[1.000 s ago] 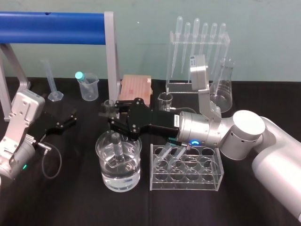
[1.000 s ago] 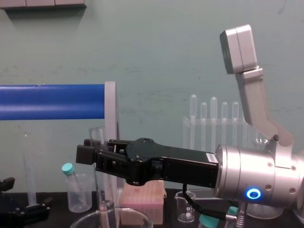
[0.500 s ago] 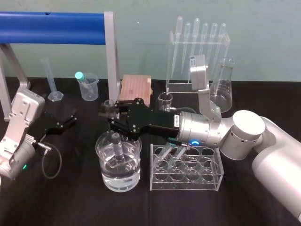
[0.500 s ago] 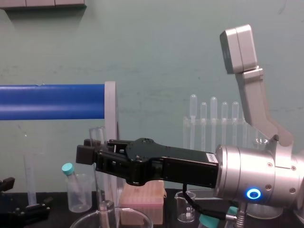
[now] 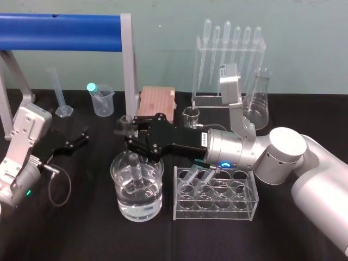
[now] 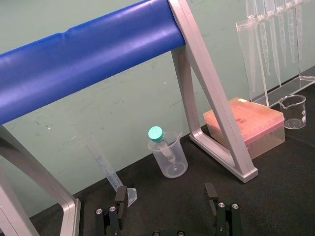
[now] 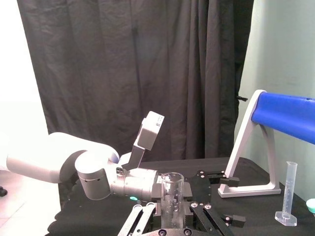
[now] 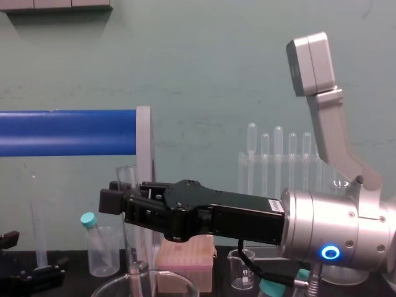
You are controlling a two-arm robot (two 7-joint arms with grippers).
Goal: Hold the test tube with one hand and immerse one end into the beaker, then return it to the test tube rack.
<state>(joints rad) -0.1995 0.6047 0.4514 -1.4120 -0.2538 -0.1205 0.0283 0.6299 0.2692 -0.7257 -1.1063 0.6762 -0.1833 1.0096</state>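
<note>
In the head view, a blue bar point(image 5: 60, 32) on grey legs crosses the back of the black table point(image 5: 81, 228). Along the rear stand a graduated cylinder point(image 5: 58, 92), a small plastic beaker point(image 5: 103, 103) with a teal-capped tube leaning in it, a pink box point(image 5: 156, 102), a tiny glass beaker point(image 5: 190, 116), a pipette stand point(image 5: 228, 60) and a flask point(image 5: 259, 106). The right gripper point(image 5: 126, 136) reaches in from the right above the beaker point(image 5: 139, 212), clamped on the test tube point(image 5: 135, 168). The tube stands upright with its lower end inside the beaker, which holds clear liquid. I cannot tell whether the tip meets the liquid. The arm hangs over the back of the test tube rack point(image 5: 215, 204), just right of the beaker. The left gripper point(image 5: 76, 142) rests well apart at the left, fingers spread.

In the left wrist view, the left gripper point(image 6: 166, 195) has its fingers apart over bare table. The plastic beaker point(image 6: 170, 160), cylinder point(image 6: 106, 164) and pink box point(image 6: 246, 125) stand ahead of it.

In the right wrist view, the test tube point(image 7: 172, 199) is clear and open-mouthed, pinched between the right gripper's point(image 7: 172, 219) black fingers point(image 7: 142, 216). The left gripper point(image 7: 216, 179) and a dark curtain point(image 7: 123, 64) lie beyond.

In the chest view, the right gripper point(image 8: 116, 199) and its black body cross the middle, covering part of the pink box point(image 8: 185, 260). The test tube point(image 8: 128, 244) shows as a thin clear column beside the grey upright. It runs down inside the beaker's rim point(image 8: 102, 288) at the lower edge.
</note>
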